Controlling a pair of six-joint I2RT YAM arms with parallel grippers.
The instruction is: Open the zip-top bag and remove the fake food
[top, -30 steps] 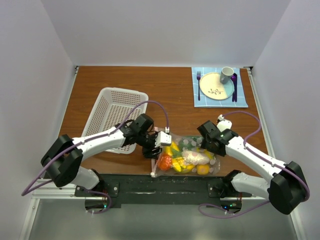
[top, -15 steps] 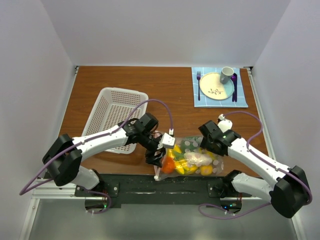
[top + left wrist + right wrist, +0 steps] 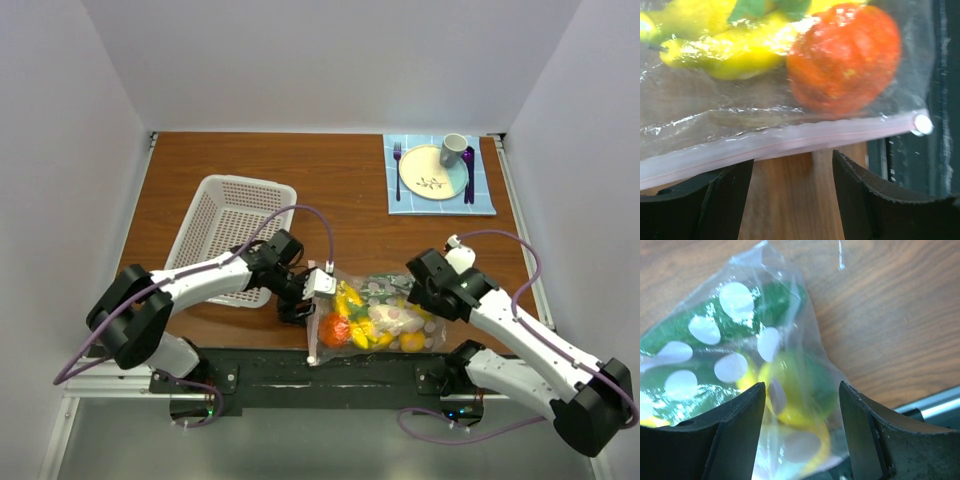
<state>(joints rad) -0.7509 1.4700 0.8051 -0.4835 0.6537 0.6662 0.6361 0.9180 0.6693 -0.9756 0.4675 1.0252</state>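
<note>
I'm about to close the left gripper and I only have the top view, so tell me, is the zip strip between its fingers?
Observer: No. In the left wrist view the left gripper is open. The pinkish zip strip of the zip-top bag crosses just beyond its fingertips, and only bare table shows between them.
Operator: And the right gripper?
Observer: Open too. The right wrist view shows the right gripper with a dotted corner of the bag between its fingers, and nothing looks pinched.
</note>
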